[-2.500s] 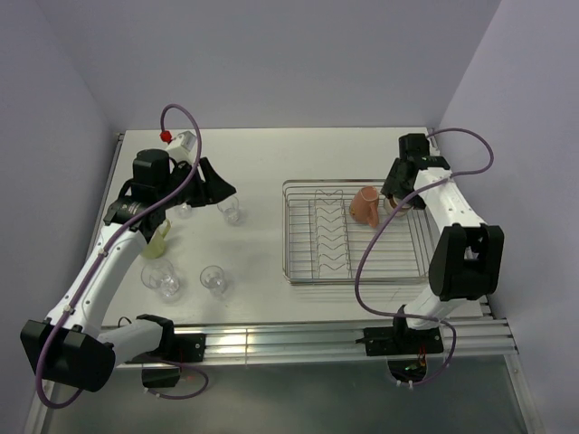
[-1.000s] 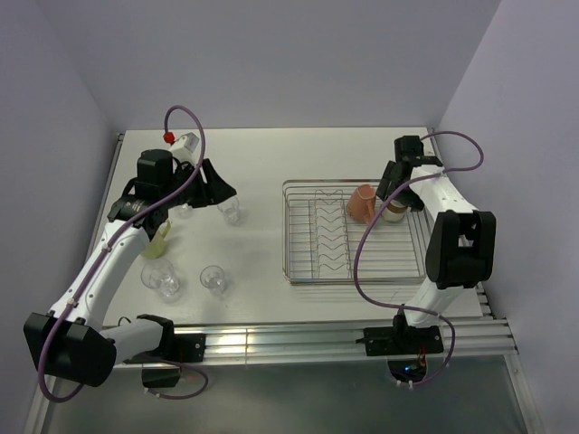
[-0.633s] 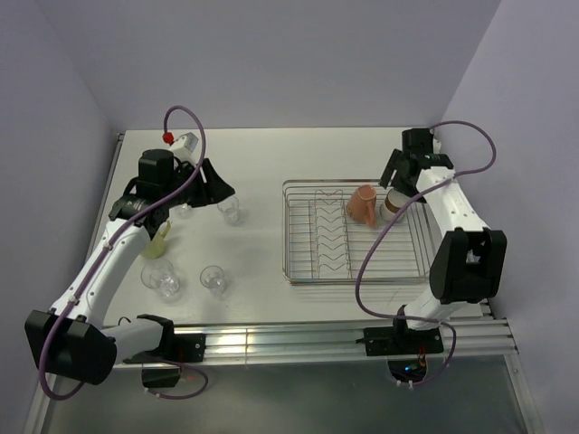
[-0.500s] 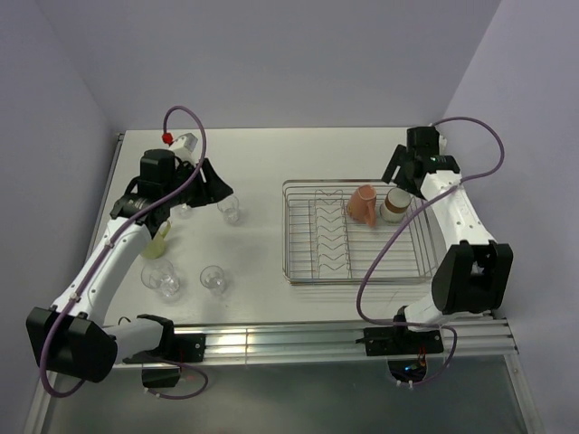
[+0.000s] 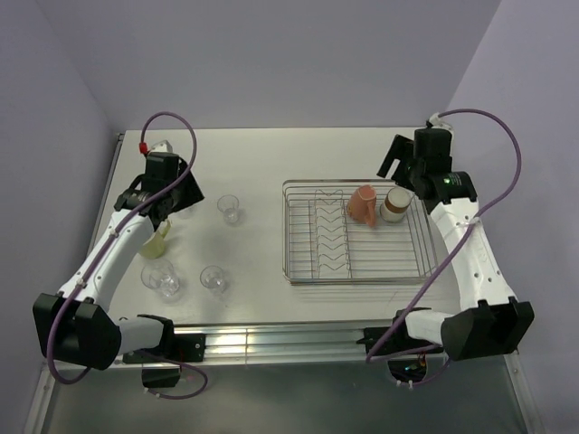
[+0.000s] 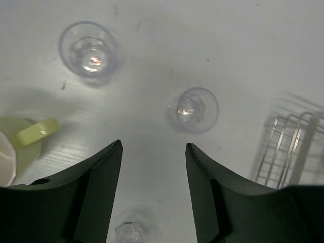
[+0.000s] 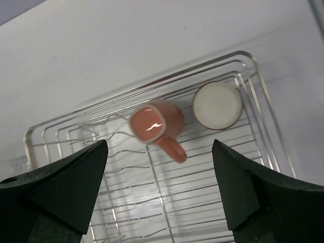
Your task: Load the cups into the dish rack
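**Step in hand.** Two cups are loaded. The pink mug point(image 7: 154, 124) and the brown cup point(image 5: 395, 204) sit just beside each other in the far right part of the dish rack point(image 5: 353, 262), with a thin gap between them in the right wrist view. The right claw point(image 7: 159, 145) hangs above that pair with its fingers spread wide and nothing held, so I judge that side finished for now. The work falls to the left claw point(image 6: 153, 147), which is likewise parted and empty over the table point(image 6: 243, 30), where the unloaded cups stand.

**Position of the work.**
- The nearest tumbler point(image 6: 193, 109) stands upright just ahead of the left claw's fingertips and a little to the right of the gap's centre line. It is not between the fingers.
- A second tumbler point(image 6: 90, 48) stands farther off to the left.
- A third tumbler point(image 6: 130, 232) shows only partly at the bottom edge, under the claw.
- The yellow-green mug point(image 6: 17, 149) stands at the left, well outside the gap.
- A corner of the rack shows at the right (near, but apart from all of these).

**Next move, in my judgement.** I would shift the left claw forward and slightly right to straddle the nearest tumbler. I would then lower it and close on the wall. Clear glass is slick, so the grip wants to be square and low enough not to tip the tumbler.
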Motion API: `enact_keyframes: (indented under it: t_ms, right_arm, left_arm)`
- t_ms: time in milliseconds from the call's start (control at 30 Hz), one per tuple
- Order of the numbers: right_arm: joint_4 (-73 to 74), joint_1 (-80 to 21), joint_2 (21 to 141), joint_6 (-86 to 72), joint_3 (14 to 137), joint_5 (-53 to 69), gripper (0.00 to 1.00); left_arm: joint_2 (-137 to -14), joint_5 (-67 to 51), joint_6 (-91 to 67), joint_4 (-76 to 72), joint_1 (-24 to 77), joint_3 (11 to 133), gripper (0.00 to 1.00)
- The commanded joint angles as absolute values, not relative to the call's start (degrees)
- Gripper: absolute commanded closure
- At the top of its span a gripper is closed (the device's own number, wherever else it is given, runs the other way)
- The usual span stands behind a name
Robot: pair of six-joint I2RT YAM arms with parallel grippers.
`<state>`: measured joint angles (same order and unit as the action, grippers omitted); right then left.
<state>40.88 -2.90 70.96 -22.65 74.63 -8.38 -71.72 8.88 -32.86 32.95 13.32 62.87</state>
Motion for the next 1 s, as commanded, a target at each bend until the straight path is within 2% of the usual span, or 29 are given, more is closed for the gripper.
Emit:
enact_keyframes:
  t_ms: [0, 100, 233, 333, 567, 967]
  right_arm:
    - [38.0, -7.5, 69.3, -22.5, 73.7, -7.6, 0.09]
    - [36.7, -10.4, 69.8, -22.7, 73.1, -7.6, 0.09]
    - [34.6, -13.4, 70.8, -22.9, 72.0, -6.9, 0.09]
    - [33.4, -14.8, 71.8, -23.0, 71.5, -6.2, 0.10]
    - [32.1, -16.7, 72.8, -22.8, 70.8, -5.4, 0.10]
    - [31.4, -17.0, 72.5, -22.1, 70.1, -4.9, 0.10]
  left_arm:
    - [-69.5, 20.1, -38.0, 35.3, 12.2, 64.0, 0.41]
    - [-69.2, 24.2, -41.0, 38.7, 10.6, 63.5, 0.43]
    - [-68.6, 28.6, -43.9, 42.4, 8.4, 63.0, 0.52]
    - [-67.2, 30.6, -45.0, 42.3, 6.3, 61.0, 0.53]
    - [-68.6, 25.8, -45.3, 41.0, -1.2, 59.1, 0.55]
    - [-76.3, 21.7, -47.8, 38.4, -4.1, 57.7, 0.56]
